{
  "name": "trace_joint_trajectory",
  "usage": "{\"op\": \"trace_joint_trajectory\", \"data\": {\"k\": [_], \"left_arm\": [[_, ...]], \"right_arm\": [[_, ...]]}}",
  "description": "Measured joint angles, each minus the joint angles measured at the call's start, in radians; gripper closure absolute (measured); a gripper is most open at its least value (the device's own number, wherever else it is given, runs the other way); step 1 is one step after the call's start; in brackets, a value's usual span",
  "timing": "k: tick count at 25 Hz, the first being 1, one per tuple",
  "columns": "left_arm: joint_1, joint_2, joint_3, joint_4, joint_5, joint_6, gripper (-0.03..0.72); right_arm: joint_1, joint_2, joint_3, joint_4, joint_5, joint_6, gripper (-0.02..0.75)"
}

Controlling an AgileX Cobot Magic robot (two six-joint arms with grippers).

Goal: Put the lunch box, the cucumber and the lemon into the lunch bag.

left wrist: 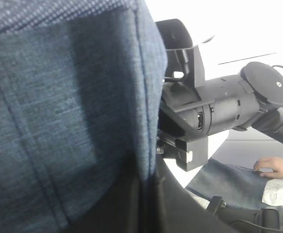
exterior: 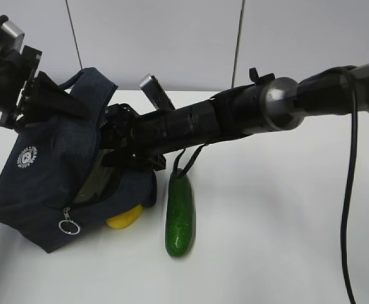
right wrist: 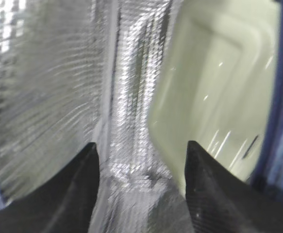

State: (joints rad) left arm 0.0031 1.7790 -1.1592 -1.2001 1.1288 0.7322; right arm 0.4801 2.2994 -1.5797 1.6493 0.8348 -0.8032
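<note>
1. Sage-green lunch box (right wrist: 214, 87) already inside lunch bag (exterior: 38, 190), at 2 o'clock from right gripper (right wrist: 141, 187); fingers parted, gripping nothing.
2. Left gripper (exterior: 35, 95) clamped shut on bag fabric, tilting mouth open.
3. Cucumber (exterior: 180, 215) on table (exterior: 285, 240) outside bag, long axis 12-to-6, below right arm, the nearer arm.
4. Lemon (exterior: 124, 218) against bag, at 9 o'clock from cucumber.

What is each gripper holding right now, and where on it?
Left gripper clamps the lunch bag at its top edge. Right gripper is open inside the bag, holding nothing.
</note>
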Motion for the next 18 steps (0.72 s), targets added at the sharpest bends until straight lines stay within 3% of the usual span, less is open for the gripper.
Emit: {"op": "trace_joint_trajectory", "data": {"k": [18], "left_arm": [[0.033,0.000,0.000,0.000,0.032,0.000,0.697]], "right_arm": [[-0.070,0.000,0.000,-0.017,0.208,-0.059,0.315]]}}
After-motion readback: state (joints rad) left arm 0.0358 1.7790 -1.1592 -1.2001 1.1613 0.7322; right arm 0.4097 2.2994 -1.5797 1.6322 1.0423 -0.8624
